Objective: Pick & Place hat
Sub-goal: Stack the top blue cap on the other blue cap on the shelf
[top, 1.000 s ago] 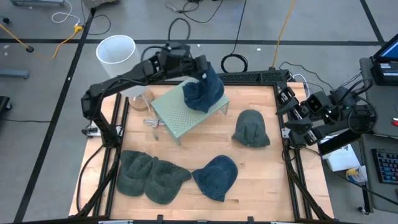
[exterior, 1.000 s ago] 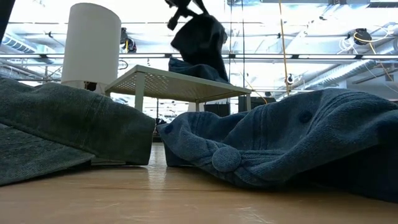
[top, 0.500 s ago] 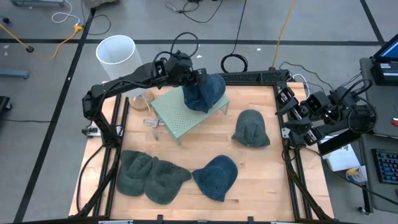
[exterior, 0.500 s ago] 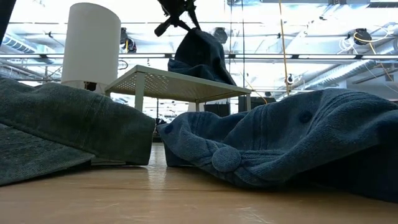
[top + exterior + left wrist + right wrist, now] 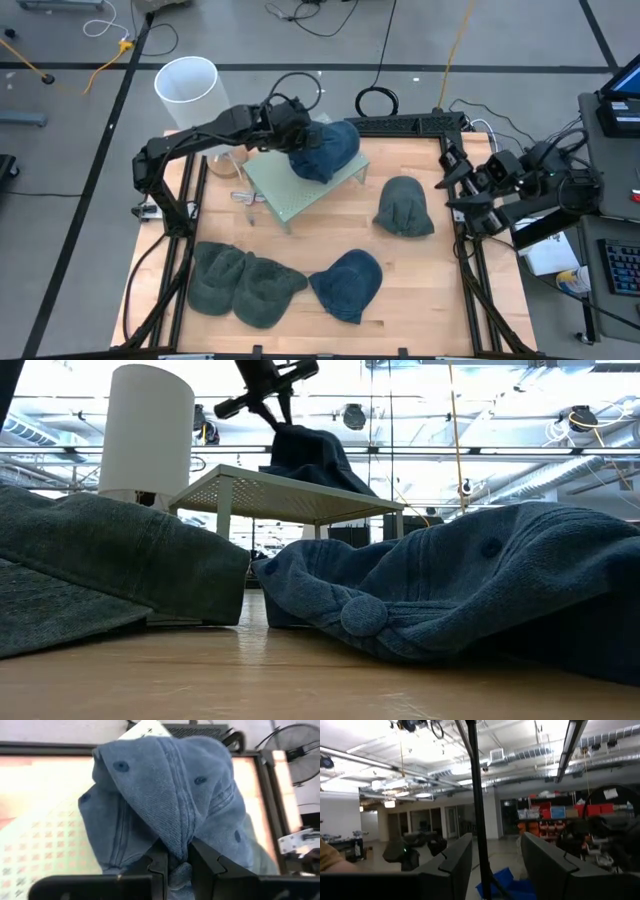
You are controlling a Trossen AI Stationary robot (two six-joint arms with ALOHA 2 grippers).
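A blue denim hat sits bunched on the far right part of a pale green perforated stand. My left gripper is at the hat's left side, shut on it; in the low view the left gripper shows above the hat. My right gripper waits off the table's right edge, open and with nothing in it. My left gripper pinches a raised fold of the hat's crown cloth, along a seam, between its two fingers. The fingers slant down at it from the table's far left. The hat's underside rests on the stand's top, and the cloth rises in a ridge to the fingers.
On the wooden table lie a grey-green hat at the right, another blue hat near the front, and two green hats at the front left. A white cylinder stands beyond the far left corner.
My left gripper has gone down and toward the table's left, tipping its fingers steeply downward, still shut on the hat. The hat, which hung above the stand, has come down and now lies settled on the stand's top.
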